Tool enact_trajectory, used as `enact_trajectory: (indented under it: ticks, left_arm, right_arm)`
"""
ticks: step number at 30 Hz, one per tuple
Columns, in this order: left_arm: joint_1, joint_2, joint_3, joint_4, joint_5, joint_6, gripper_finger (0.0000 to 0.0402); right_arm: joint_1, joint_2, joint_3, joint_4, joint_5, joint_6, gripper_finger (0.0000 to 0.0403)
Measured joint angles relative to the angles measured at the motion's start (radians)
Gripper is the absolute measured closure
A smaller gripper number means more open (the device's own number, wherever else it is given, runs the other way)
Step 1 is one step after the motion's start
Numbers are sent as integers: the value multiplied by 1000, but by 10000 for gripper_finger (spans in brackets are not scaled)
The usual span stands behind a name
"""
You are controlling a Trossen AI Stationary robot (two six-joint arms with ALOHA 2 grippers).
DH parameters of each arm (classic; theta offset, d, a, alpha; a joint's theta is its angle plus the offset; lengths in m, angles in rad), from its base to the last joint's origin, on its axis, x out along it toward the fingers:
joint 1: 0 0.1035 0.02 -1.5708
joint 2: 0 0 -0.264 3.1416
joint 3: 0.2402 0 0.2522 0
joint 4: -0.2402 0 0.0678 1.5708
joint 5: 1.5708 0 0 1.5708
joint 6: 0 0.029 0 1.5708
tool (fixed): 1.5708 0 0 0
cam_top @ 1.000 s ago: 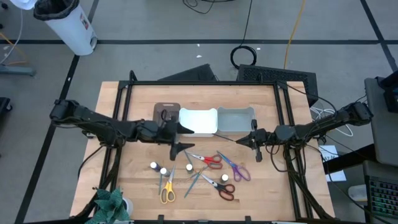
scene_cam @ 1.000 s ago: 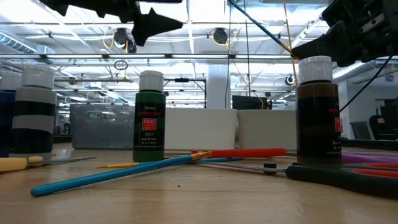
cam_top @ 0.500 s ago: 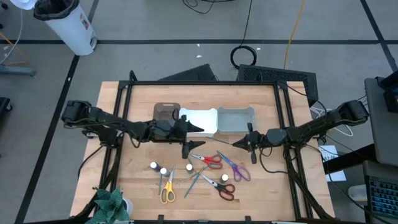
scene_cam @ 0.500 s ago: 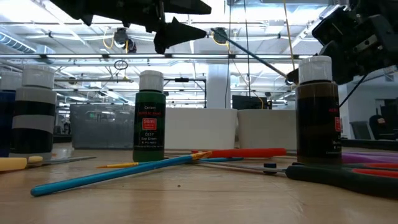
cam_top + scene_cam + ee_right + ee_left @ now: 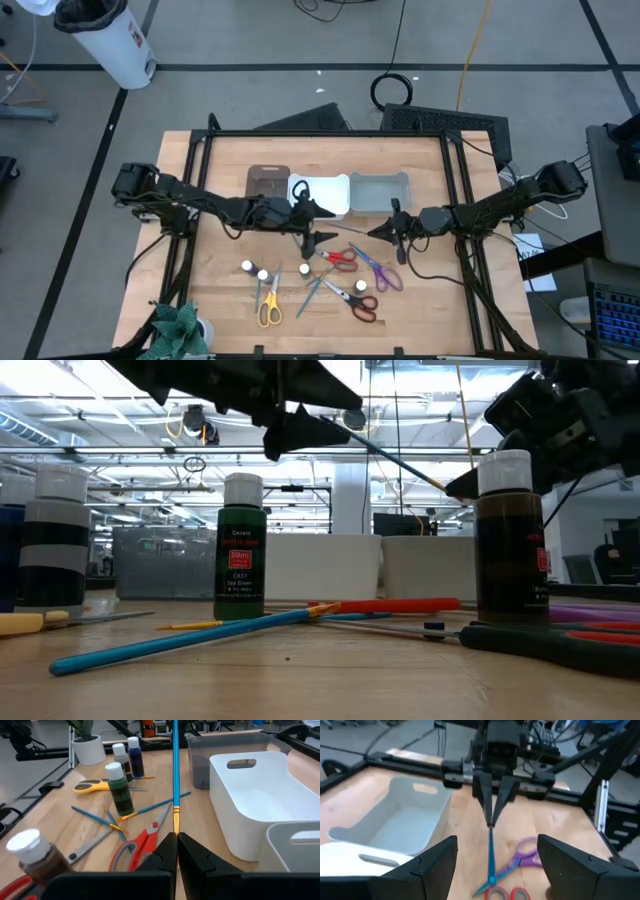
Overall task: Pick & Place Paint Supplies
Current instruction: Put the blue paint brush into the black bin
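A thin teal brush hangs above the table, pinched at its orange end. Below lie red-handled scissors, purple-handled scissors, black-handled scissors and yellow-handled scissors, all flat. Loose teal brushes cross among them. Four white-capped bottles stand upright: a green one, a brown one, a dark blue one, and another.

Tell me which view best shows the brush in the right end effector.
Right wrist view: the blue brush runs straight out from the shut right end effector. Left wrist shows it head-on, high view a thin line, low view a dark diagonal.
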Motion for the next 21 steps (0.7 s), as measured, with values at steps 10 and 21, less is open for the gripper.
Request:
enact_trajectory:
  ticks: [10,21]
  left_arm:
    - [2,0,0,-39,32,-1,119]
    - [2,0,-2,-52,32,-5,198]
  right_arm:
    - [0,3,0,-13,2,1,403]
    - [0,3,0,-10,2,1,403]
